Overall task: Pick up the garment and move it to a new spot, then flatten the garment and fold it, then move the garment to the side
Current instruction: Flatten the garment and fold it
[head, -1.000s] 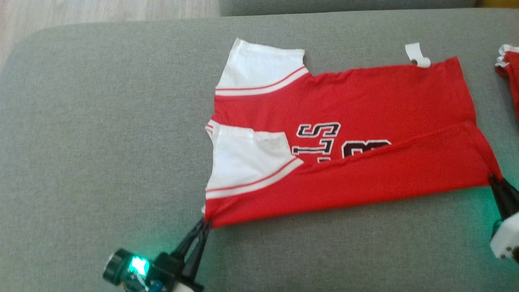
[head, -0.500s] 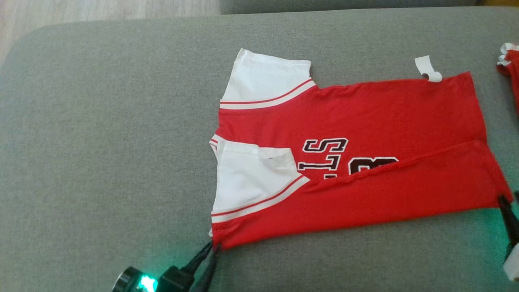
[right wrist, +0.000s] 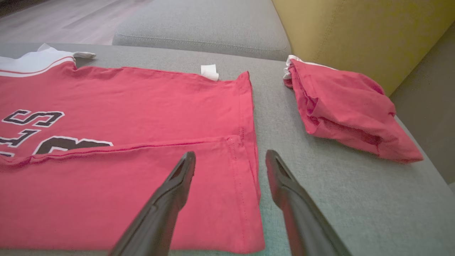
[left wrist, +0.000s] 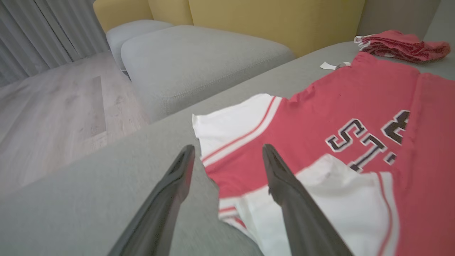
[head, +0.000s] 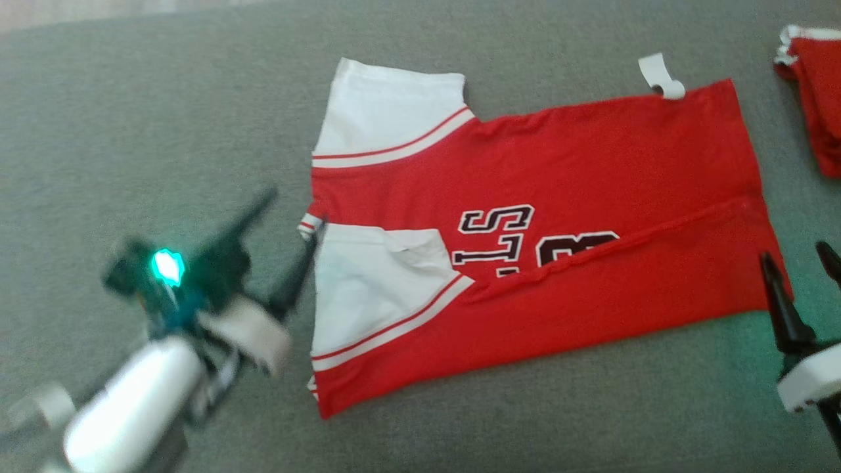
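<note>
Sizing up the next fold: shirt (head: 558,171) lies flat on the grey cushion (head: 164,131), long axis running left-right. Collar and white sleeves are at the left end, hem at the right end. Near long edge is already folded up over the lettering. Far long edge and far sleeve (head: 387,108) lie unfolded.

Left gripper (head: 294,209) sits just beside the collar end, fingers apart, holding nothing. In its wrist view one finger is over the shirt's edge and the other over bare cushion; can't tell if either touches. Forearm comes in from near-left, fingers pointing far-right, blurred in the head view.

Right gripper (head: 795,253) is at the near-right hem corner, fingers apart and empty, pointing far. In its wrist view the hem edge runs between them.

My read: each arm is nearest its own end, and the unfolded edge lies far of both. Next move probably needs both to reach across, left to the far sleeve, right to the far hem corner by the white tag (head: 657,75).

Folded red garment (head: 815,98) sits far-right, apart from the hem.
</note>
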{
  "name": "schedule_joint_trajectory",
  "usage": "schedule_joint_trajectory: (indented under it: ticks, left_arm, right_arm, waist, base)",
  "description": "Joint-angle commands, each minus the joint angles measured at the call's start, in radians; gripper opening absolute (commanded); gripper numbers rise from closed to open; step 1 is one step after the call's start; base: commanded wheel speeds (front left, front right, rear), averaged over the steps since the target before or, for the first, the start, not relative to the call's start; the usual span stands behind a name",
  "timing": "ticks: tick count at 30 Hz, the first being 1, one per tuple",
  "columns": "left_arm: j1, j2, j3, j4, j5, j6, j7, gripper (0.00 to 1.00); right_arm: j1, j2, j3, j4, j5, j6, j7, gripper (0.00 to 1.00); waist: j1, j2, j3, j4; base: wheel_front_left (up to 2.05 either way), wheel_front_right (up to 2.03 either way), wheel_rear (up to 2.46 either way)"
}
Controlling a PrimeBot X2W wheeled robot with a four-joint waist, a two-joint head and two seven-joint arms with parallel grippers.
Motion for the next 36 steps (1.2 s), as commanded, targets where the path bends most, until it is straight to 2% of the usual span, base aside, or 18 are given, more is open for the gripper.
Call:
schedule_joint_trajectory:
  ticks: [1,6,10,15,19,22,28,35,36]
  left_arm:
    - [-0.105,0.041,0.051,-0.026,-0.002,-0.029,0.029,1.00]
    - [-0.344,0.071,0.061,0.040,-0.048,-0.149,0.163,1.00]
    - [-0.511,0.085,0.038,0.127,-0.134,-0.189,0.292,1.00]
    - [-0.669,0.116,-0.028,0.222,-0.278,-0.195,0.477,1.00]
    - [-0.767,0.151,-0.063,0.283,-0.368,-0.196,0.574,1.00]
    - [-0.817,0.181,-0.092,0.330,-0.394,-0.196,0.629,1.00]
    - [-0.856,0.223,-0.139,0.420,-0.411,-0.196,0.703,1.00]
    - [-0.863,0.255,-0.180,0.455,-0.406,-0.196,0.709,1.00]
    - [-0.864,0.258,-0.184,0.456,-0.409,-0.196,0.706,0.87]
  right_arm:
    - [-0.032,-0.023,0.016,-0.037,-0.010,-0.001,-0.015,1.00]
    - [-0.077,0.000,0.045,-0.054,-0.025,-0.001,-0.031,1.00]
    - [-0.107,0.018,0.067,-0.058,-0.033,-0.001,-0.040,1.00]
    - [-0.139,0.039,0.092,-0.039,-0.035,-0.001,-0.058,1.00]
    - [-0.161,0.055,0.114,-0.017,-0.035,-0.001,-0.078,1.00]
    - [-0.179,0.065,0.130,-0.002,-0.034,-0.001,-0.093,1.00]
    - [-0.209,0.076,0.153,0.033,-0.031,-0.001,-0.120,1.00]
    - [-0.226,0.078,0.166,0.060,-0.026,-0.001,-0.137,1.00]
    - [-0.229,0.077,0.167,0.065,-0.025,-0.001,-0.139,1.00]
  waist:
    - [-0.0001,0.0000,0.030,-0.030]
    - [-0.0001,0.0000,0.086,-0.081]
    - [-0.0001,0.0000,0.135,-0.128]
    - [-0.0001,0.0000,0.183,-0.189]
    - [-0.0001,0.0000,0.226,-0.233]
    - [-0.0001,0.0000,0.250,-0.260]
    - [-0.0001,0.0000,0.270,-0.295]
    - [-0.0001,0.0000,0.277,-0.309]
    - [-0.0001,0.0000,0.277,-0.310]
  base:
    - [0.00,0.00,0.00]
    - [0.00,0.00,0.00]
    - [0.00,0.00,0.00]
    - [0.00,0.00,0.00]
    - [0.00,0.00,0.00]
    - [0.00,0.00,0.00]
    - [0.00,0.00,0.00]
    - [0.00,0.00,0.00]
    - [0.00,0.00,0.00]
